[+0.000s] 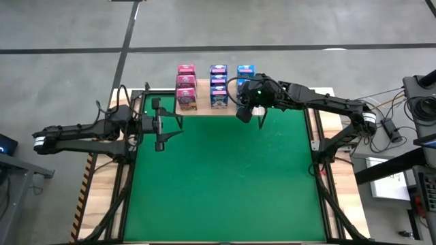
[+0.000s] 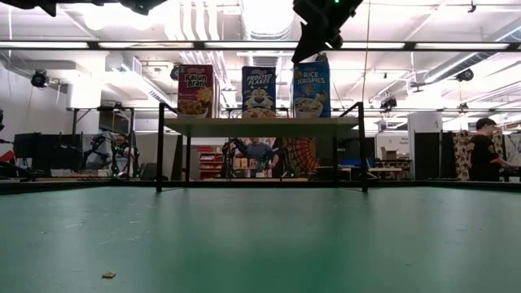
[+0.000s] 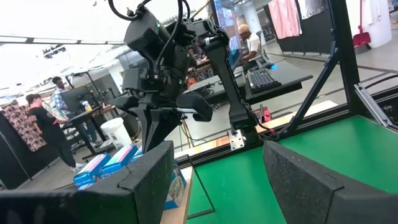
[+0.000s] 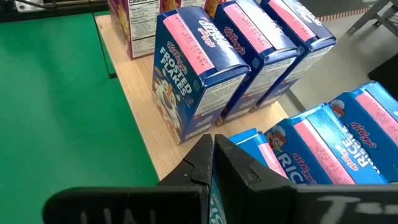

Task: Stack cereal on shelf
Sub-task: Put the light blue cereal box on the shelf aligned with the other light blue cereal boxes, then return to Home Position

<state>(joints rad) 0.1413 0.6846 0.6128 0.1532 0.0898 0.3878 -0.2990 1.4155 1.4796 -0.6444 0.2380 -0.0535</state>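
1. The shelf (image 1: 204, 109), a low light-wood plank on thin black legs, stands at the far edge of the green mat (image 1: 225, 177). It carries the cereal in three rows running front to back: magenta Raisin Bran boxes (image 1: 186, 85) on the left, blue Frosted Flakes boxes (image 1: 218, 85) in the middle, and blue Rice Krispies boxes (image 1: 246, 71) on the right.

2. The boxes stand upright and side by side with fronts facing the near side, which keeps each row compact and, in my judgement, leaves room for every box on the small plank.

3. The right hand (image 1: 243, 112) hangs over the right-hand near corner of the shelf, just above the Rice Krispies row. Its fingers are fully shut. The right wrist view shows the dark fingers pressed together with nothing between them, and the Rice Krispies boxes lie right under them.

4. With the fingers shut on nothing directly over that row, this looks like a last box just set down or nudged into line; the stacking seems at or near its end.

5. The left hand (image 1: 161, 126) waits over the left part of the mat, near the left end of the shelf. Its fingers stand partly open and hold nothing.

6. People stand in the room beyond the worktop, well away from the arms.
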